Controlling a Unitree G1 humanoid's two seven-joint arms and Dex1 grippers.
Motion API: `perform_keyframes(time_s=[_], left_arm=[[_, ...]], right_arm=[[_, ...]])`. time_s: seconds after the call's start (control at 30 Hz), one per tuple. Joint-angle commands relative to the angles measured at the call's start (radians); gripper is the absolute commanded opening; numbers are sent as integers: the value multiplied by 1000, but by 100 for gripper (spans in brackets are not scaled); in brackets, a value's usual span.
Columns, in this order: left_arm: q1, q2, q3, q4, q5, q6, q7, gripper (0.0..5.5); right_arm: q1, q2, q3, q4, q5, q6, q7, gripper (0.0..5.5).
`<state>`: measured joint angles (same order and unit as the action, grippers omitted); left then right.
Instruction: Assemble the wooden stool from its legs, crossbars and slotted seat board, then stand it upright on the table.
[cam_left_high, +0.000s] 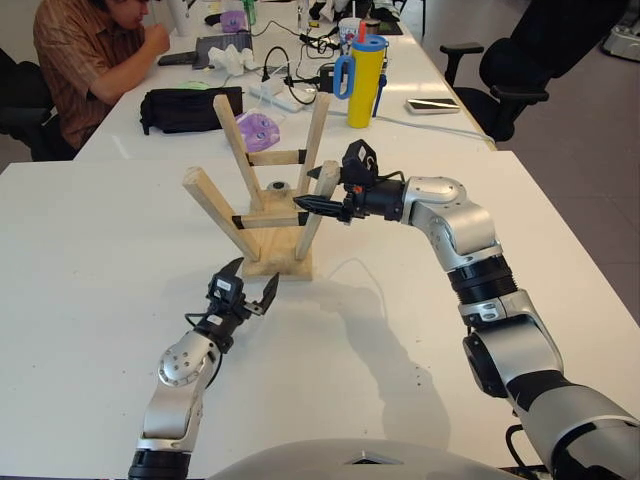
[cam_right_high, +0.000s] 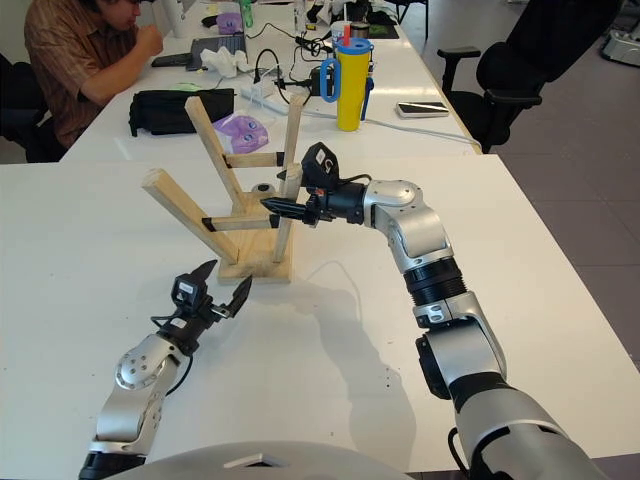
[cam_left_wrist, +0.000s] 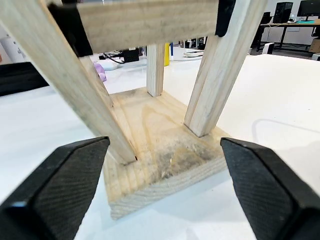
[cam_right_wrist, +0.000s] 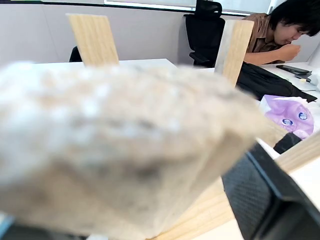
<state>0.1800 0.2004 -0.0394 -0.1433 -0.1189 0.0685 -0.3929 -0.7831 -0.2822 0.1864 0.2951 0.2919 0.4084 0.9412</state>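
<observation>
Left tool just before stool

Rough unvarnished wood stool, smooth matt white table, textured black plastic left claw.

stool: pale wooden stool upside down, seat board flat on white table near far edge | right gripper: at a leg beside crossbar | left gripper: fingers spread, just nearside of seat board

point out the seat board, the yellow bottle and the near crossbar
seat board (cam_left_high: 288, 266), left eye view, near edge
yellow bottle (cam_left_high: 365, 90), left eye view, mid body
near crossbar (cam_left_high: 270, 219), left eye view, mid length
</observation>
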Motion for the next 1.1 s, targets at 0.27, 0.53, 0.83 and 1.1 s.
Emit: perform_keyframes(time_s=[0.27,0.53,0.83,1.1], left_arm=[[-30,-6,-31,5,-78,77,-66,416],[-86,-14,-63,81,-38,142,-30,416],[-79,18,-108,143,19,197,-17,416],[-95,28,-117,156,23,205,-25,416]], right_arm=[[39,-32,-227,-201,172,195,-114,328],[-67,34,-427,-299,468,331,-261,219],[-89,204,-404,-178,416,182,-493,126],[320,210,-51,77,97,183,-575,126]])
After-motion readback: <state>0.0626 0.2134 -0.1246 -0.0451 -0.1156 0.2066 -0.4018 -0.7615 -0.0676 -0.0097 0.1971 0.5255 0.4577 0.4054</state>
